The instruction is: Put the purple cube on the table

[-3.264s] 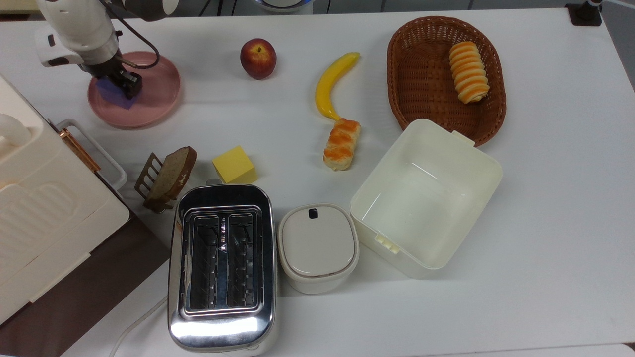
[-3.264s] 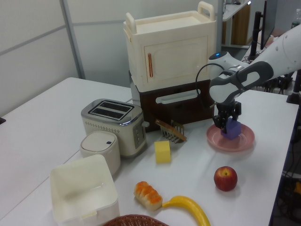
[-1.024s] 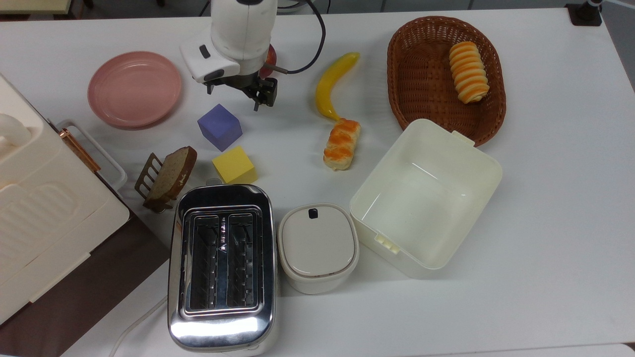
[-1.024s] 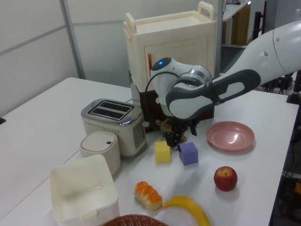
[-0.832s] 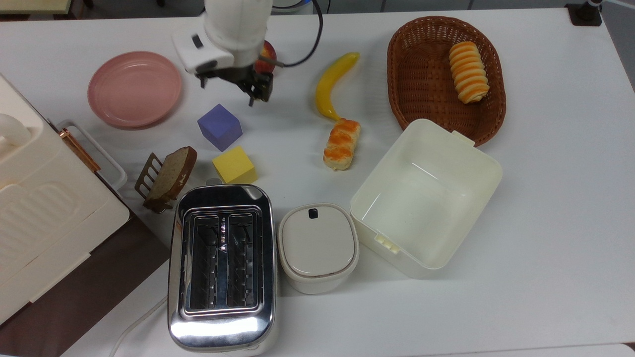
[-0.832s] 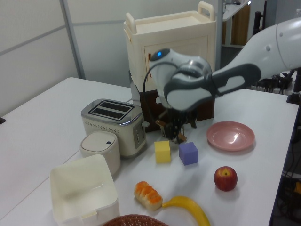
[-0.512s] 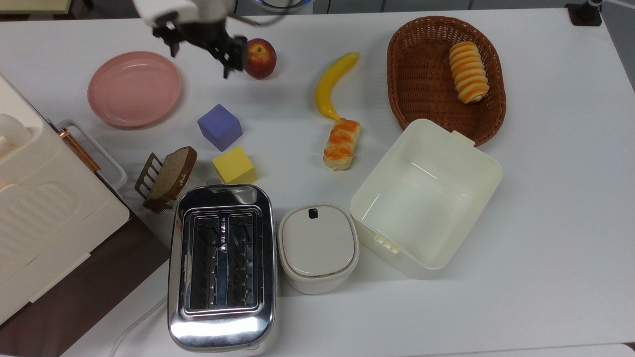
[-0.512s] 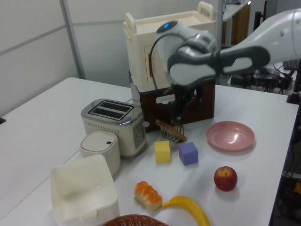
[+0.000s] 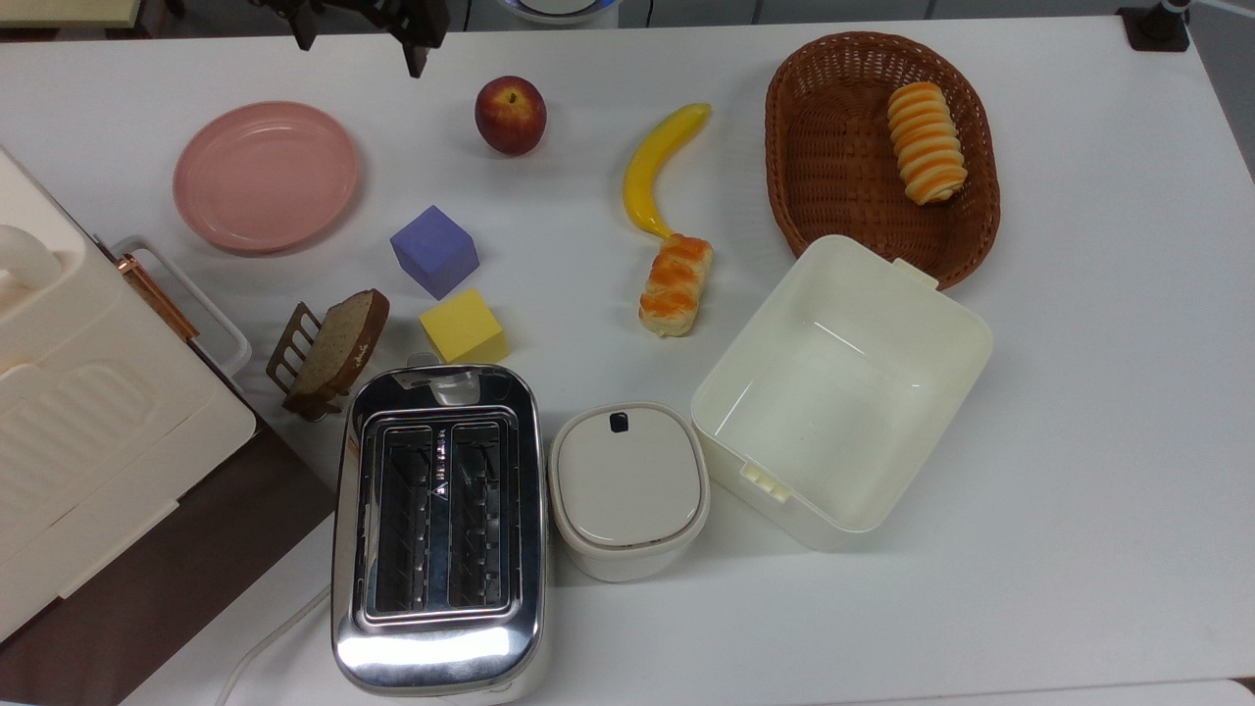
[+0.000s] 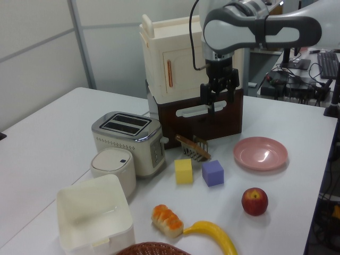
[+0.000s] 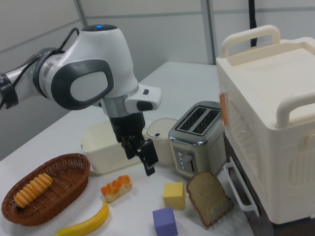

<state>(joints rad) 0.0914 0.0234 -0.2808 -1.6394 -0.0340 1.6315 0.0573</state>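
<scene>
In front of me I see a pink plate (image 9: 265,176), a red apple (image 9: 510,115) and a yellow banana (image 9: 659,165) whose lower tip touches a glazed bread roll (image 9: 676,283). A wicker basket (image 9: 833,147) holds a striped pastry (image 9: 926,142). The yellow cube (image 9: 463,327) sits just beside the toaster (image 9: 437,525), near a bread slice (image 9: 339,347) leaning in a small rack.

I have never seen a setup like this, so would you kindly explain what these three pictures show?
They show one white robot arm ending in a two-finger gripper, open and holding nothing, raised above a large white table. One camera looks down from above; two look from the sides. On the table lie a small lavender-purple cube, a yellow cube, a round pink plate, a red apple, a yellow banana, a chrome toaster and a brown wicker basket.
</scene>
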